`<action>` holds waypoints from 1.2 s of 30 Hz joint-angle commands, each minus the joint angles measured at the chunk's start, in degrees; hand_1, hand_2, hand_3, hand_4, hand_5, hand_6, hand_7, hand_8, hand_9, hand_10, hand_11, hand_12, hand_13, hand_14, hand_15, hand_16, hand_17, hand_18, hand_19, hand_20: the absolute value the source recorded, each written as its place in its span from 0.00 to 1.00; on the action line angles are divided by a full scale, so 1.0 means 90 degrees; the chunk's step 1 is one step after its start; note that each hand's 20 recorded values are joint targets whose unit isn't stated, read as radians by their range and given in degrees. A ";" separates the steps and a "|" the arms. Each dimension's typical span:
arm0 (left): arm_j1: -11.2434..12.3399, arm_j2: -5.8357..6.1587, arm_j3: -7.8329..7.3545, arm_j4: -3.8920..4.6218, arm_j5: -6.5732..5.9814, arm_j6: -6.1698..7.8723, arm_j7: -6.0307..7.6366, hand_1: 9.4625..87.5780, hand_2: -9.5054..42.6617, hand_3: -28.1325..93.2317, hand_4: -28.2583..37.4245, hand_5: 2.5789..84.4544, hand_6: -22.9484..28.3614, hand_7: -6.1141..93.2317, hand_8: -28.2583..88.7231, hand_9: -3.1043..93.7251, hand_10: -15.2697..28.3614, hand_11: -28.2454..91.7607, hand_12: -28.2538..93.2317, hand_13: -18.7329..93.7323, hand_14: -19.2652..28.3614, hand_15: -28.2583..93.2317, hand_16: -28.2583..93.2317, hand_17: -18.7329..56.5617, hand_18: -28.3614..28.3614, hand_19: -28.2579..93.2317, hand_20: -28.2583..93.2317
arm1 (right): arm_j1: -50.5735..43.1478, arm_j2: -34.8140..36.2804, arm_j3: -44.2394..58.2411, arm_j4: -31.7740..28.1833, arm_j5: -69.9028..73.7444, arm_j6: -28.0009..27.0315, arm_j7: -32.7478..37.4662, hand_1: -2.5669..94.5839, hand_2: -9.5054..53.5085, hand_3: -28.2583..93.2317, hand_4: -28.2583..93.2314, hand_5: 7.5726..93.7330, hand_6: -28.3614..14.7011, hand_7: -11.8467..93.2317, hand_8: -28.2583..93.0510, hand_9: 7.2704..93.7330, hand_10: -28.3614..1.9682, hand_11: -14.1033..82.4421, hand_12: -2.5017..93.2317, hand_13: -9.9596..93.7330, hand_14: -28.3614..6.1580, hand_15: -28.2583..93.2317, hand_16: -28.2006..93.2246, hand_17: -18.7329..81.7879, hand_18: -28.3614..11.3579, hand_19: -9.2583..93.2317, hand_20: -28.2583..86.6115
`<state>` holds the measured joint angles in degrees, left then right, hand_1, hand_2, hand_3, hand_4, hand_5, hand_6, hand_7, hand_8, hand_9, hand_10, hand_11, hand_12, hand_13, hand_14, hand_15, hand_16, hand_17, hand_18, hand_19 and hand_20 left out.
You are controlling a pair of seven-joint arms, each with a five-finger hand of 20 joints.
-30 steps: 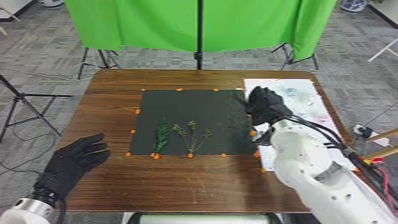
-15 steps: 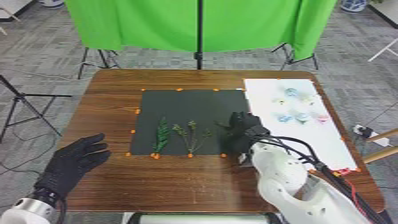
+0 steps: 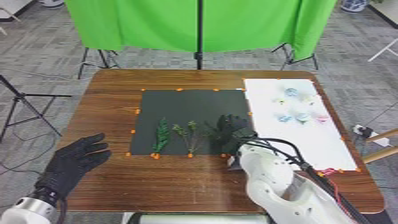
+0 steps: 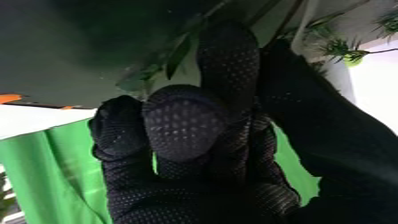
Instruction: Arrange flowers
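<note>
Apparently complete: leafy sprig (image 3: 162,136) and branched sprig (image 3: 192,136) laid on the black mat (image 3: 188,106). In progress: right hand (image 3: 235,131) pinches a third sprig (image 4: 179,56) over it. Likely outstanding: pale flowers (image 3: 302,118).

The desk (image 3: 178,185) is brightly lit; the white sheet (image 3: 306,142) is nearly washed out, while the dark sheet (image 4: 53,60) is dimly shaded.

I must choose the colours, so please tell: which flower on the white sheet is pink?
The pink flower is the rightmost one of the nearer row on the white sheet; the other flowers look bluish, yellowish or pale.
</note>
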<state>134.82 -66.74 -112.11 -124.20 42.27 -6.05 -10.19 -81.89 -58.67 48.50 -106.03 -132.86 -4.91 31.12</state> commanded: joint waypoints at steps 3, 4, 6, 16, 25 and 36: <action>0.0018 -0.0036 0.0038 0.0066 0.0016 -0.0059 -0.0098 0.20 0.30 0.86 0.01 0.40 0.57 0.38 0.11 0.36 0.71 0.57 0.34 0.40 0.78 0.69 0.17 0.17 0.91 0.74 0.26 | -0.0174 -0.0044 0.0108 0.0018 0.0222 -0.0357 0.0168 0.41 0.00 0.90 0.01 0.68 0.56 0.57 0.20 0.95 0.68 0.54 0.31 0.93 0.75 0.75 0.51 0.64 0.21 1.00 0.60; 0.0044 -0.0039 0.0038 0.0054 0.0015 -0.0041 -0.0079 0.21 0.30 0.86 0.01 0.40 0.57 0.38 0.11 0.36 0.71 0.57 0.34 0.40 0.78 0.69 0.17 0.17 0.91 0.74 0.26 | -0.0197 -0.0041 0.0124 -0.0015 0.0245 -0.0385 0.0155 0.39 0.00 0.90 0.01 0.68 0.57 0.55 0.20 0.94 0.67 0.54 0.31 0.93 0.74 0.75 0.51 0.64 0.21 1.00 0.60; 0.0043 -0.0052 0.0036 0.0054 0.0015 -0.0044 -0.0085 0.21 0.30 0.86 0.01 0.40 0.57 0.38 0.11 0.36 0.71 0.57 0.34 0.40 0.78 0.69 0.17 0.17 0.91 0.74 0.26 | -0.0204 -0.0076 0.0158 -0.0027 0.0273 -0.0396 0.0124 0.37 0.00 0.91 0.00 0.69 0.58 0.53 0.18 0.94 0.67 0.54 0.31 0.92 0.74 0.75 0.51 0.64 0.21 1.00 0.60; 0.0025 -0.0061 0.0032 0.0066 0.0022 -0.0078 -0.0076 0.21 0.30 0.86 0.01 0.40 0.58 0.38 0.11 0.36 0.71 0.57 0.34 0.40 0.78 0.69 0.17 0.17 0.91 0.74 0.26 | -0.0473 -0.0038 0.0883 -0.0700 0.0920 0.0496 -0.0034 0.23 0.11 0.87 0.01 0.69 0.56 0.50 0.07 0.94 0.63 0.53 0.30 0.92 0.72 0.75 0.50 0.64 0.19 1.00 0.61; 0.0069 -0.0066 -0.0003 0.0032 0.0020 -0.0038 -0.0037 0.21 0.30 0.86 0.01 0.40 0.58 0.38 0.11 0.36 0.71 0.57 0.34 0.40 0.78 0.69 0.17 0.17 0.91 0.74 0.26 | -0.0708 0.0728 0.2036 -0.0673 0.0852 0.1183 -0.0642 0.24 0.18 0.88 0.03 0.59 0.53 0.46 0.08 0.72 0.50 0.59 0.31 0.73 0.53 0.80 0.47 0.49 0.22 0.93 0.60; 0.0107 -0.0036 -0.0079 -0.0002 0.0018 0.0020 0.0026 0.21 0.30 0.86 0.01 0.40 0.57 0.38 0.11 0.36 0.71 0.57 0.34 0.40 0.78 0.69 0.17 0.17 0.91 0.74 0.26 | -0.1059 0.1767 0.2402 -0.0011 -0.0444 0.0658 -0.0558 0.35 0.00 0.96 0.00 0.37 0.56 0.54 0.04 0.33 0.54 0.67 0.27 0.47 0.54 0.86 0.39 0.43 0.29 0.89 0.61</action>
<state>134.91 -66.94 -112.36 -124.21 42.27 -6.18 -10.10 -89.71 -48.02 69.85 -109.03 -133.36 4.05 24.91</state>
